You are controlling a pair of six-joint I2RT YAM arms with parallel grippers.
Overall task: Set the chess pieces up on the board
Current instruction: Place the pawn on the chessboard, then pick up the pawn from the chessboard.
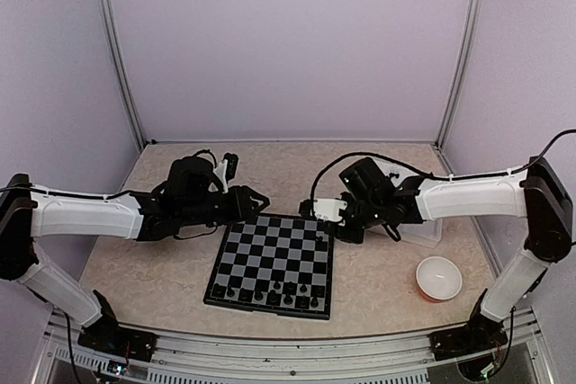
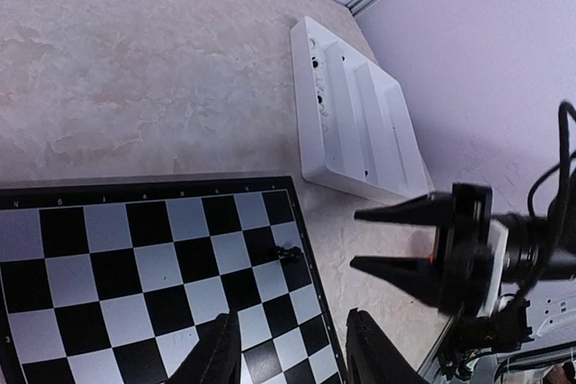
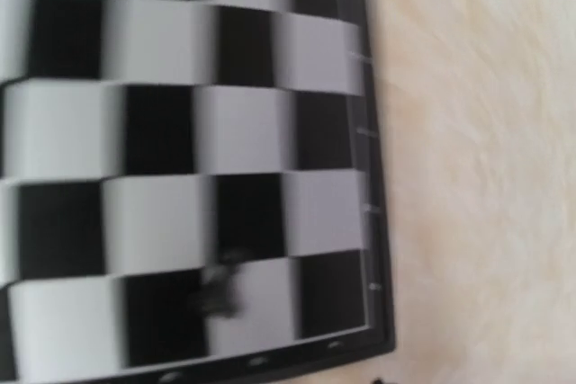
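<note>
Inspecting the chessboard (image 1: 270, 249) on the marbled table (image 1: 144, 263): a row of black chess pieces (image 1: 270, 294) stands along its near edge, some slightly out of line. A lone black piece (image 2: 288, 252) lies on its side in the file next to the right-hand border, towards the far end. The right wrist view shows it only as a dark blur.

The right gripper (image 2: 354, 239) hangs just beside that border with its jaws apart and nothing between them, clear of the lone piece. The left gripper (image 2: 292, 315) hovers over the board's far left part, its jaws also apart and empty. The white compartment tray (image 2: 306, 105) lies beyond the board's right side. A few specks in it are too small to identify.

Assessment: the step in hand appears to be the placing of that lone piece, and the task is well short of complete.

Recommendations:
- The right arm should lift straight up before it travels sideways, so that a fingertip does not clip the piece.
- The piece's centring on its square should be confirmed from a sharper view.
- For the next pick, the jaws should stay only a little wider than the piece and come down vertically.
- Each piece should be gripped low on its body.
- The left arm should keep high over the board, as a sweep could topple the near row.
</note>
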